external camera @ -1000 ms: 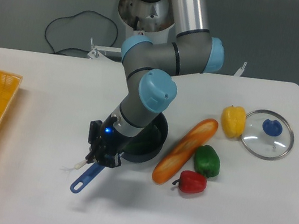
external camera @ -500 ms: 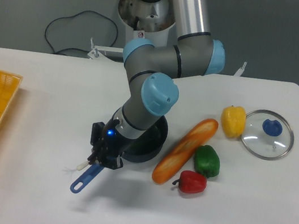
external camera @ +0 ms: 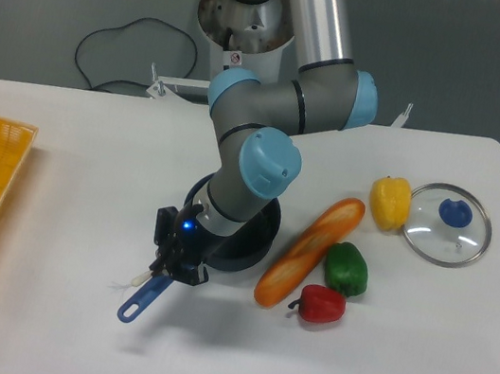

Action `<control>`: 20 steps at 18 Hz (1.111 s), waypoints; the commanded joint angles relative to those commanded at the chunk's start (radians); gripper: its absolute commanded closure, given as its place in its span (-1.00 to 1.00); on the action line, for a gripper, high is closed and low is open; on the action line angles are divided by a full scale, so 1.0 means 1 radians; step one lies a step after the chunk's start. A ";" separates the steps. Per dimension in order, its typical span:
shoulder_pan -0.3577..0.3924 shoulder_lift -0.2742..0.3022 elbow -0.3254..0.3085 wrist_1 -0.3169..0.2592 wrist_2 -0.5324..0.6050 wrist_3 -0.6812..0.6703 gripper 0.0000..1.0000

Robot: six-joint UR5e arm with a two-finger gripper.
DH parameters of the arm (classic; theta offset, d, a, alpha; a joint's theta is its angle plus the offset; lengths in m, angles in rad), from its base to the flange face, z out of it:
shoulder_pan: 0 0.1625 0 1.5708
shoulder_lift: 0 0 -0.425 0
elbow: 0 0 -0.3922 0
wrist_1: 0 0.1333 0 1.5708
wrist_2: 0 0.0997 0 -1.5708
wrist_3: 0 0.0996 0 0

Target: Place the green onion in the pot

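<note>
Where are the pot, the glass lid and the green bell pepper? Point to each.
pot [external camera: 264, 231]: fixed camera, on its dark right rim.
glass lid [external camera: 467, 243]: fixed camera, on the clear glass beside the blue knob.
green bell pepper [external camera: 348, 269]: fixed camera, on its body.

Shifted my arm [external camera: 269, 157] slightly right and toward table's near edge over the last second. My claw [external camera: 170, 265] moved with it, ending over base of pot's [external camera: 256, 236] blue handle [external camera: 143, 296]. White bulb end of green onion [external camera: 137, 278] stayed just beside handle, roots trailing left. Rest of stalk hidden under my claw and wrist throughout.
</note>
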 joint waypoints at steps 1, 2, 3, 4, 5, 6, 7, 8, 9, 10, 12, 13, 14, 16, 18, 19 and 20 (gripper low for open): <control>0.000 0.000 0.002 0.000 0.000 0.000 0.43; 0.003 0.000 0.002 0.000 0.000 0.000 0.36; 0.005 0.000 0.002 0.000 0.000 0.000 0.26; 0.006 0.000 0.002 0.000 0.000 0.000 0.14; 0.006 0.000 0.002 0.000 -0.002 0.000 0.05; 0.006 0.000 0.002 0.000 -0.002 0.000 -0.01; 0.006 0.000 0.002 0.000 -0.003 0.000 -0.15; 0.009 0.000 0.002 0.000 -0.011 0.000 -0.29; 0.012 0.002 0.002 -0.002 -0.015 0.005 -0.46; 0.014 0.002 0.002 0.000 -0.018 0.015 -0.55; 0.017 0.002 0.002 0.000 -0.018 0.020 -0.74; 0.017 0.003 0.002 0.000 -0.020 0.020 -0.86; 0.017 0.006 0.002 -0.002 -0.020 0.020 -1.00; 0.017 0.017 0.002 -0.002 -0.020 0.015 -1.00; 0.015 0.040 -0.002 -0.003 -0.018 0.009 -1.00; 0.014 0.044 -0.008 -0.005 -0.017 0.008 -1.00; 0.009 0.055 -0.017 -0.008 -0.008 0.008 -1.00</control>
